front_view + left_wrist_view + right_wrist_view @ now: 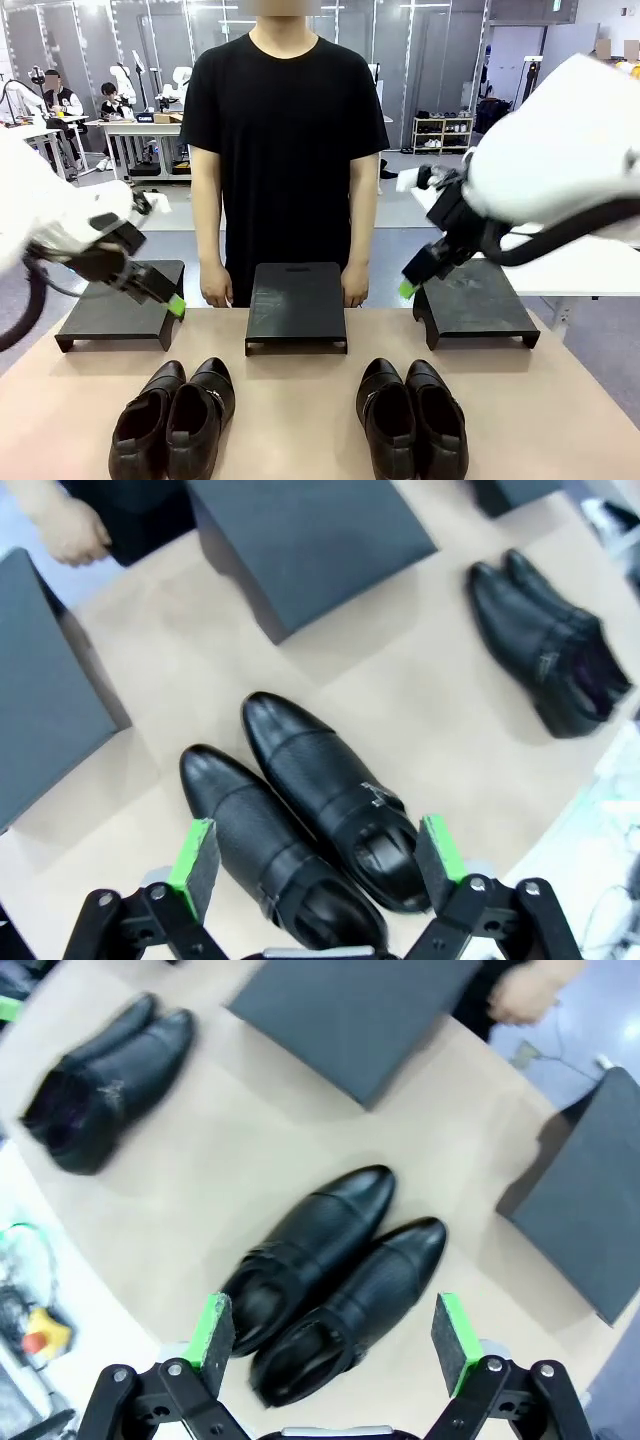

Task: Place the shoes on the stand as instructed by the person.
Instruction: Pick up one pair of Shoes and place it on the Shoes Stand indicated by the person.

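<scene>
Directly across a tan desk (300, 400), a person (290, 130) in a black T-shirt stands at the far side, hands lowered beside the middle stand (296, 300). A left stand (115, 312) and a right stand (478, 300) flank it, all three black and bare. Two pairs of glossy black dress shoes sit near the front edge, toes pointing away: the left pair (172, 418) and the right pair (412, 417). The left fingers (197, 860) hover released above the left pair, grasping nothing; the right fingers (455, 1335) hover released above the right pair.
</scene>
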`<move>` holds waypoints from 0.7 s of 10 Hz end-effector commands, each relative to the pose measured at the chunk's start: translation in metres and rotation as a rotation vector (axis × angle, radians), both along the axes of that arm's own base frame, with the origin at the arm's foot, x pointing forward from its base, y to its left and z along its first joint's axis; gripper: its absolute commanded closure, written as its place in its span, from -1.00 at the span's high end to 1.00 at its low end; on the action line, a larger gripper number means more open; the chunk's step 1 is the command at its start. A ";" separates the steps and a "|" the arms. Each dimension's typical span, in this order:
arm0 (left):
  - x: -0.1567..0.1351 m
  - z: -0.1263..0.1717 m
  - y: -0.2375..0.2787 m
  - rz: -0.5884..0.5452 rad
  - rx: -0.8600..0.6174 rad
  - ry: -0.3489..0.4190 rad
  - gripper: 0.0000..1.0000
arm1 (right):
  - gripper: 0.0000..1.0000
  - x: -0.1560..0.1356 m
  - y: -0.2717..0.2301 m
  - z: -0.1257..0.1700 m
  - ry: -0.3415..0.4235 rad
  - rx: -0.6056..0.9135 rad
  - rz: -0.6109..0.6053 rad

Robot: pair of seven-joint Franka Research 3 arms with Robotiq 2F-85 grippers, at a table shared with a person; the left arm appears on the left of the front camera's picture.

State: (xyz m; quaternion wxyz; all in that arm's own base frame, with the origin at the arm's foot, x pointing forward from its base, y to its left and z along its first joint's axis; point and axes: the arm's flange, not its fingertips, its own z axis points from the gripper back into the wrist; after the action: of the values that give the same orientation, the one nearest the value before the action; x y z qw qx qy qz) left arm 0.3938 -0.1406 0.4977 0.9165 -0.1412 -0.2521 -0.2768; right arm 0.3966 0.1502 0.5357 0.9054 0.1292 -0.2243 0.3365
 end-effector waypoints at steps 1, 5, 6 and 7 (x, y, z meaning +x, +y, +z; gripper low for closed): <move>-0.015 0.025 0.040 -0.087 -0.118 0.087 1.00 | 1.00 -0.003 -0.040 0.020 0.144 0.189 0.048; -0.069 0.050 0.154 -0.206 -0.444 0.138 1.00 | 1.00 -0.041 -0.165 0.043 0.231 0.551 0.005; -0.086 0.049 0.192 -0.224 -0.588 0.138 1.00 | 1.00 -0.058 -0.208 0.043 0.225 0.658 -0.045; -0.099 0.044 0.227 -0.181 -0.668 0.127 1.00 | 1.00 -0.072 -0.247 0.039 0.203 0.752 -0.106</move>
State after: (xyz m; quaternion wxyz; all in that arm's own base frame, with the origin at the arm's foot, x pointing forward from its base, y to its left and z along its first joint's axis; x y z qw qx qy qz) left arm 0.3009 0.0602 0.5522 0.8185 -0.4332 -0.2557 -0.2774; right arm 0.3321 -0.0740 0.5846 0.8460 0.4435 -0.2183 0.2001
